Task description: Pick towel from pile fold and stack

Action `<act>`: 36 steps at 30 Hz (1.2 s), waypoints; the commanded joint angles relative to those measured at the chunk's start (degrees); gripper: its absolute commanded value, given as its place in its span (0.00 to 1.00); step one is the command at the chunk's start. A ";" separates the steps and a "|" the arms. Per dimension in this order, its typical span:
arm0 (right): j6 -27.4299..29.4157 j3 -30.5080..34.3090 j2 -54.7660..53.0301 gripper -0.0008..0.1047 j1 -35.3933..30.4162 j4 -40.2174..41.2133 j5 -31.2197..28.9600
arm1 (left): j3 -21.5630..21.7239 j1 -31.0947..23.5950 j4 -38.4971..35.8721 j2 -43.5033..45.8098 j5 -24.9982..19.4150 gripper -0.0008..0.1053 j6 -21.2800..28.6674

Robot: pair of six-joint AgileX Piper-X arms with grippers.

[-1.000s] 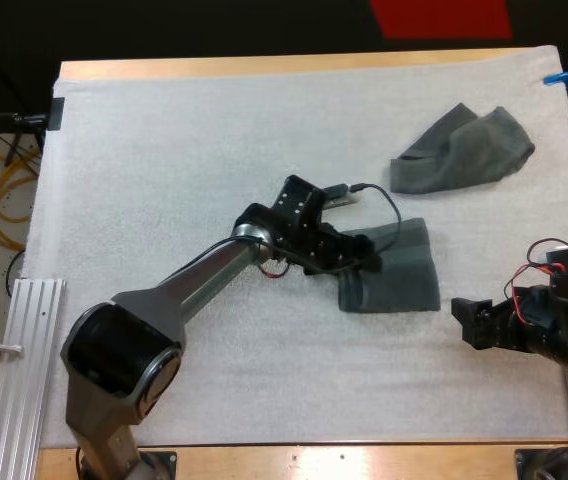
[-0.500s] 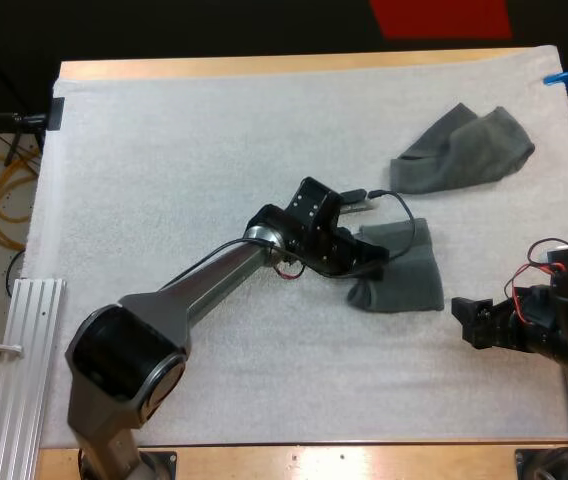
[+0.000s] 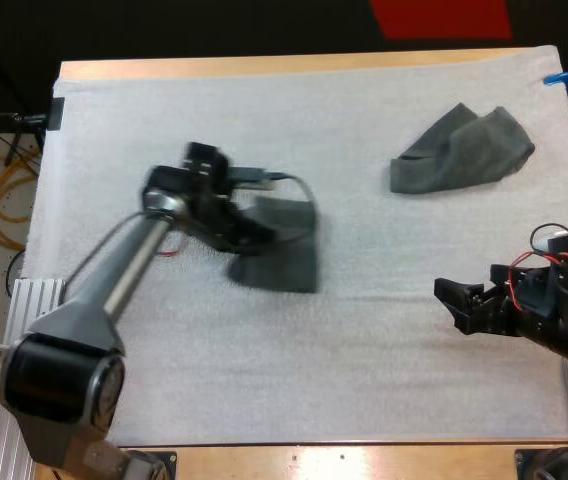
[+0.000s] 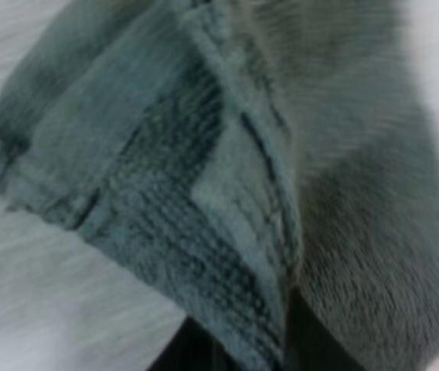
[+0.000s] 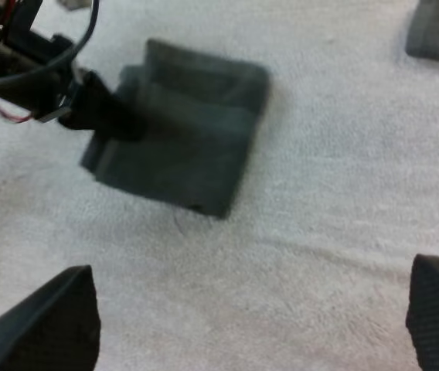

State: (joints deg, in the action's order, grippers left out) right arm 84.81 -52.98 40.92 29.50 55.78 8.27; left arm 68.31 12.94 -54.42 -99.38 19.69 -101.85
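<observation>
- The left pincer [image 3: 251, 233] is clamping the folded dark grey-green cloth towel [image 3: 286, 255], mid-left on the surface [image 3: 164, 100], likely for stacking.
- The right pincer [image 3: 452, 305] is hovering near-right, jaws standing apart, clear.

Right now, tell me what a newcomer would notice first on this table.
The left gripper grips a folded towel by its edge, left of middle on the mat. A crumpled towel lies alone near the mat's far right corner. The right gripper hangs open over bare mat at the right edge, apart from both towels.
</observation>
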 commanded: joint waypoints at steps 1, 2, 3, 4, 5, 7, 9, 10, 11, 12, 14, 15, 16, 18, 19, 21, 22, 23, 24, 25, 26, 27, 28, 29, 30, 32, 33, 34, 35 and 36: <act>0.01 -0.47 0.00 0.75 0.00 -0.74 1.00 | 0.22 -1.36 -2.66 0.59 -3.09 0.01 2.52; 0.01 -0.47 0.00 0.75 0.00 -0.72 1.03 | 0.22 -3.76 -3.70 0.59 -5.37 0.01 4.15; 0.01 -0.47 0.00 0.75 0.00 -0.72 1.02 | 0.22 -5.80 -4.31 0.59 -7.16 0.01 5.09; 0.01 -0.47 0.00 0.75 0.00 -0.72 1.02 | 0.22 -7.06 -4.73 0.59 -8.33 0.01 6.00; 0.01 -0.47 0.00 0.75 0.00 -0.72 1.02 | 0.22 -8.97 -5.07 0.59 -9.98 0.01 6.78; 0.01 -0.47 0.00 0.75 0.00 -0.72 1.02 | 0.22 -12.55 -5.46 0.59 -12.76 0.01 7.60; 0.01 -0.47 0.00 0.75 0.00 -0.72 1.02 | 0.22 -16.07 -5.53 0.59 -15.09 0.01 8.98; 0.01 -0.47 0.00 0.75 0.00 -0.72 1.02 | 0.22 -16.77 -5.53 0.59 -15.34 0.01 9.45; 0.01 -0.47 0.00 0.75 0.00 -0.72 1.02 | 0.22 -18.39 -5.53 0.59 -16.27 0.01 10.29; 0.01 -0.47 0.00 0.75 0.00 -0.72 1.02 | 0.22 -19.87 -5.53 0.59 -17.59 0.01 10.93; 0.01 -0.47 0.00 0.75 0.00 -0.72 1.02 | 0.22 -21.59 -5.53 0.59 -19.60 0.01 11.54; 0.01 -0.47 0.12 0.75 0.00 -0.72 1.02 | 0.22 -22.64 -5.53 0.59 -20.90 0.01 12.59; 0.01 -0.47 0.27 0.75 0.00 -0.72 1.02 | 0.22 -23.13 -5.63 0.59 -21.48 0.02 13.16; 0.01 -0.47 0.72 0.75 0.00 -0.72 1.02 | 0.22 -24.33 -5.98 0.59 -23.07 0.10 15.28; -0.08 -0.47 0.93 0.75 0.00 -0.72 1.02 | 0.22 -24.50 -6.10 0.59 -23.42 0.14 15.51; -0.14 -0.47 1.67 0.75 0.00 -0.72 1.02 | 0.22 -24.84 -6.10 0.59 -25.90 0.30 16.32; -0.14 -0.47 1.91 0.75 0.00 -0.72 1.02 | 0.22 -24.82 -6.10 0.59 -27.11 0.36 16.44; -0.14 -0.47 2.23 0.75 0.00 -0.72 1.02 | 0.22 -24.82 -6.10 0.59 -28.67 0.45 16.45; -0.14 -0.47 2.42 0.75 0.00 -0.72 1.02 | 0.22 -24.82 -6.10 0.59 -30.80 0.55 16.45; -0.14 -0.47 2.51 0.75 0.00 -0.72 1.13 | 0.22 -24.82 -6.10 0.59 -31.78 0.59 16.45; -0.14 -0.47 2.68 0.75 0.00 -0.72 1.36 | 0.22 -24.82 -6.10 0.73 -34.96 0.64 16.45; -0.14 -0.47 2.68 0.75 0.00 -0.72 1.63 | 0.22 -24.82 -6.10 0.90 -38.90 0.64 16.45; -0.14 -0.47 2.68 0.75 0.00 -0.72 1.66 | 0.22 -24.82 -6.10 1.10 -40.92 0.64 16.45; -0.14 -0.47 2.68 0.75 0.00 -0.72 1.67 | 0.25 -24.82 -6.10 1.67 -43.25 0.64 16.32; -0.14 -0.47 2.68 0.75 0.00 -0.72 1.67 | 0.25 -24.82 -5.93 2.48 -43.74 0.64 15.96; -0.14 -0.47 2.68 0.75 0.00 -0.72 1.67 | 0.25 -24.82 -5.86 4.77 -42.08 0.64 14.93; -0.14 -0.47 2.68 0.75 0.00 -0.72 1.67 | 0.25 -24.82 -5.86 6.25 -40.52 0.64 14.40; -0.14 -0.47 2.68 0.75 0.00 -0.72 1.67 | 0.25 -24.70 -5.86 6.96 -39.62 0.64 14.20; -0.14 -0.47 2.68 0.75 0.00 -0.72 1.67 | 0.25 -24.65 -5.86 8.88 -36.92 0.64 13.73; -0.14 -0.47 2.68 0.75 0.00 -0.72 1.67 | 0.25 -24.66 -5.86 11.00 -33.50 0.64 13.60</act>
State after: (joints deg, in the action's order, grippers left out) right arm 84.67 -52.98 43.71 29.50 55.48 9.45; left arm 68.31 -11.95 -60.03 -89.27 -14.74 -87.42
